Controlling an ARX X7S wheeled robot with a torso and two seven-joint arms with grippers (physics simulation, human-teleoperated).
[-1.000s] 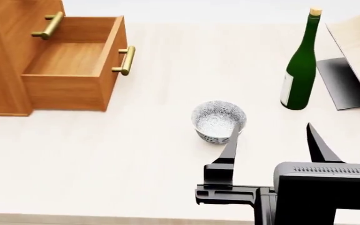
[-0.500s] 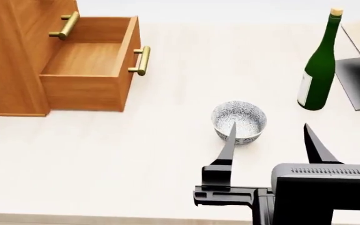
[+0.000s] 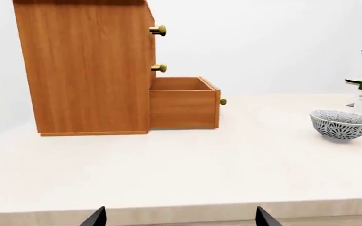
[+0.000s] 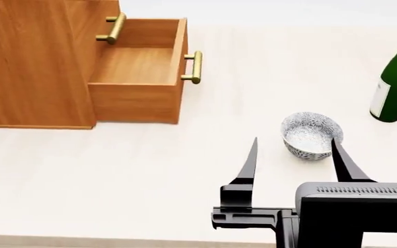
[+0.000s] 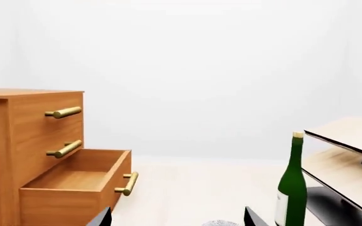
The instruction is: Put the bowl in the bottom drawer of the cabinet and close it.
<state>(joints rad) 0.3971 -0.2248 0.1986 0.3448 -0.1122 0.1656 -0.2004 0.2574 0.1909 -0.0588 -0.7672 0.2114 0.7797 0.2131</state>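
Note:
The speckled white-grey bowl (image 4: 311, 135) stands upright on the pale table (image 4: 150, 175), to the right of the cabinet (image 4: 26, 62). The bottom drawer (image 4: 140, 67) is pulled out and empty, its brass handle (image 4: 193, 67) facing the bowl. My right gripper (image 4: 294, 140) is open, and in the head view the bowl shows between its fingertips, closer to the right one. Only the bowl's rim (image 5: 222, 223) peeks into the right wrist view, between the open right gripper (image 5: 177, 219). My left gripper (image 3: 179, 217) is open and empty near the table's edge, far from the bowl (image 3: 341, 124).
A green wine bottle (image 4: 396, 77) stands upright at the right, behind the bowl. Beyond it is a pale wooden slanted rack (image 5: 350, 155). The two upper drawers are shut, each with a brass handle (image 5: 63, 112).
The whole scene slid to the right in the head view. The bowl went from beside my right gripper's left finger to between the fingers, near the right one. The rack left that view.

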